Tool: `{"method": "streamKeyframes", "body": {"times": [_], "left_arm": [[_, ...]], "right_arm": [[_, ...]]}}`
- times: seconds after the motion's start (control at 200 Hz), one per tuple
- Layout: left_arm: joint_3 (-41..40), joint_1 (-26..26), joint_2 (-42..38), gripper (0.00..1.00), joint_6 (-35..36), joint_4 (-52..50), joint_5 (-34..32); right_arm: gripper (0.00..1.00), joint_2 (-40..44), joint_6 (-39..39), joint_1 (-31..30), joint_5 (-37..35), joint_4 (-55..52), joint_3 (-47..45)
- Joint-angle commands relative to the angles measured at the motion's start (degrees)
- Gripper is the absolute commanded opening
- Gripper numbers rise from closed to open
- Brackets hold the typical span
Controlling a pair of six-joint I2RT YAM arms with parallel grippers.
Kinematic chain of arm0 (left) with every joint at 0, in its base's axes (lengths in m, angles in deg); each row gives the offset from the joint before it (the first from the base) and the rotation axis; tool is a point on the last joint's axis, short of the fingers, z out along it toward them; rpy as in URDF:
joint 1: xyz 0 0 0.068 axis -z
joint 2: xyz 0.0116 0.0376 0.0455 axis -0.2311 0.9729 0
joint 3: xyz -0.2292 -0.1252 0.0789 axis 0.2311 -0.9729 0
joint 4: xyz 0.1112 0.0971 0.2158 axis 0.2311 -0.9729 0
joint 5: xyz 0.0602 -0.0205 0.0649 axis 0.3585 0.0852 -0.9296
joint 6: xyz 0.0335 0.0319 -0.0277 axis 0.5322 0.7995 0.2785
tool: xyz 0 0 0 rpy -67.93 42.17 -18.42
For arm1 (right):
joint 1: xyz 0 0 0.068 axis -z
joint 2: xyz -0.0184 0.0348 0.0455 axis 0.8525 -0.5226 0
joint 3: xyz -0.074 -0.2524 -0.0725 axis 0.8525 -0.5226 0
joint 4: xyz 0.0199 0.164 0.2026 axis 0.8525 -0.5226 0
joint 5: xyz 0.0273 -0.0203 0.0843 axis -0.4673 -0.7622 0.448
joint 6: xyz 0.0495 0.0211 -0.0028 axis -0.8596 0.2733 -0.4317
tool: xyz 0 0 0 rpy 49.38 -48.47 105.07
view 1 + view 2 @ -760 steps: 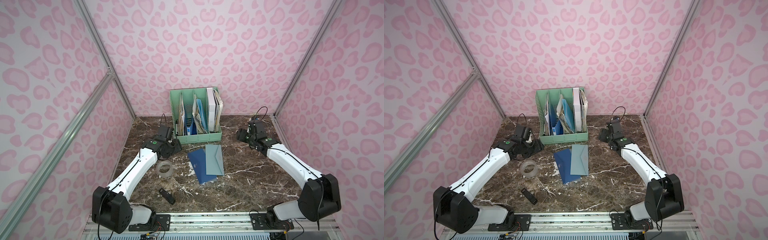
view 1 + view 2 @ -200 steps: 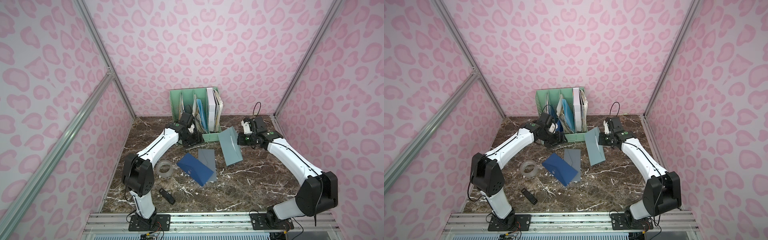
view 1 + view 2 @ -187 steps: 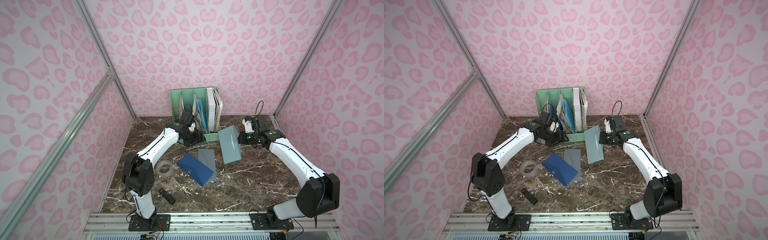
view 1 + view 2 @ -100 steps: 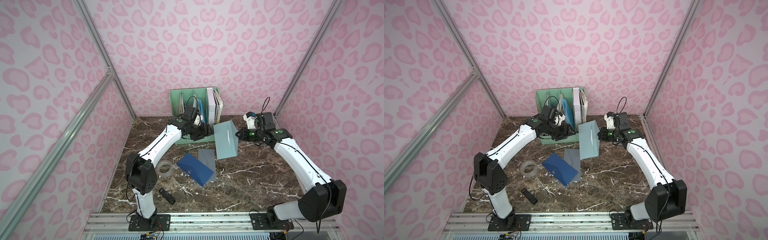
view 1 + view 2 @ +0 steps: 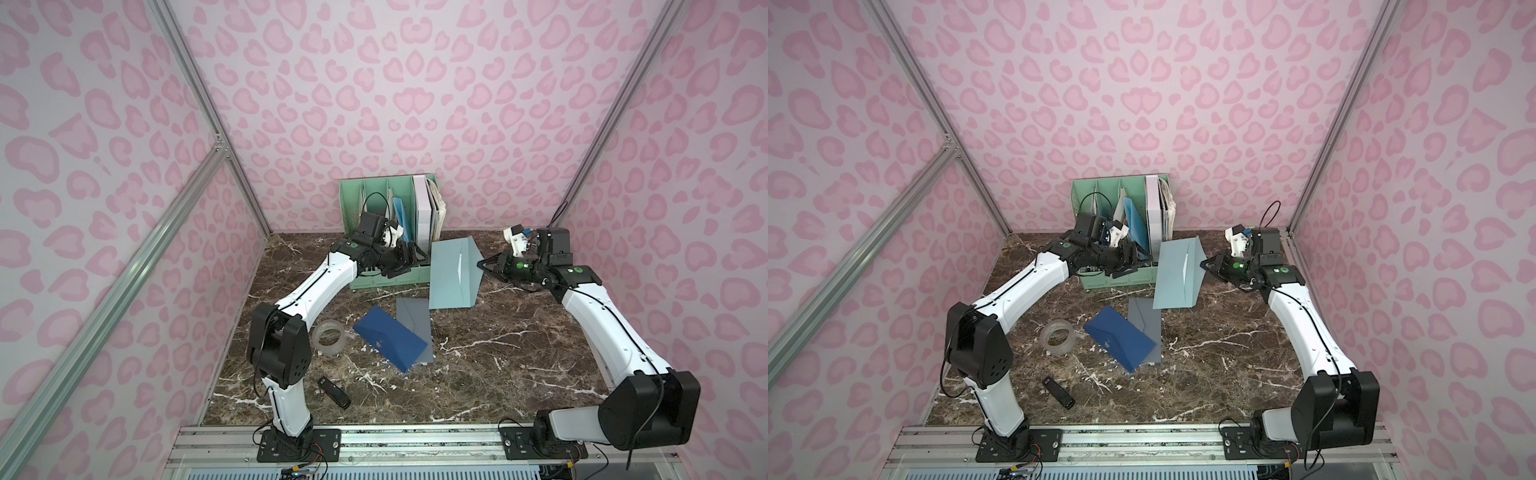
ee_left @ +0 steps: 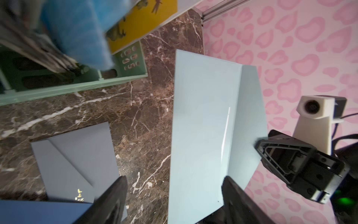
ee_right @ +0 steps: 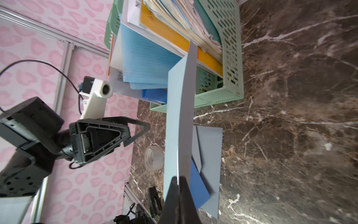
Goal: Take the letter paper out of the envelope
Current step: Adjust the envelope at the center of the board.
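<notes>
In both top views the right arm is arching from its near-right base toward the far middle. The right gripper (image 5: 482, 262) is pinching the light blue envelope (image 5: 451, 274) by the tip of its opened flap (image 5: 473, 266), jaws pressed together on it. The envelope is hanging upright above the marble table (image 5: 519, 353), just right of the green file organizer (image 5: 386, 281). The left arm is bending at the elbow and extending far and rightward in front of the organizer. The left gripper (image 5: 409, 257) is standing spread wide just beside the envelope's left edge, apart from it. Below, a dark blue envelope (image 5: 390, 338) is lying over a grey envelope (image 5: 413, 316), with a tape roll (image 5: 329, 337) to their left and a small black object (image 5: 334, 390) nearer.

In the left wrist view the left gripper's dark fingers (image 6: 116, 194) are framing the envelope's (image 6: 201, 120) lower part with a wide gap between them. A thin white line is running along the pocket's mouth under the flap — possibly the letter paper (image 6: 225, 131), though it is too slim to be sure. The right gripper (image 6: 257, 144) is clamping the flap's point.

In the right wrist view the envelope (image 7: 178, 126) is showing almost edge-on, rising from the right gripper's closed fingers (image 7: 178, 194). The left gripper (image 7: 138, 133) is facing it — jaws apart, holding nothing.
</notes>
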Motion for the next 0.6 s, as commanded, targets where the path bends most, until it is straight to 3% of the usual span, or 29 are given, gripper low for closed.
{"method": "streamKeyframes", "body": {"times": [0.0,0.21,0.305,0.43,0.595], "left_arm": [[-0.49,0.21,1.15,0.75,-4.16,8.97,5.41],[0.69,0.74,1.96,0.73,-3.65,7.57,4.38],[2.66,0.83,0.42,0.72,0.1,1.4,0.01],[7.43,1.05,-1.66,0.66,5.01,-13.36,-13.13],[10.31,3.09,-3.34,0.56,6.39,-13.77,-12.29]], "right_arm": [[0.0,-0.43,-4.66,0.2,6.79,5.01,0.68],[0.0,-0.99,-6.14,0.31,7.39,5.79,1.68],[0.0,-1.5,-4.18,0.09,5.12,2.71,3.55],[0.0,-2.89,2.46,-1.58,-4.01,-6.47,10.41],[0.0,-5.53,6.54,-7.2,-18.5,-14.79,16.94]]}}
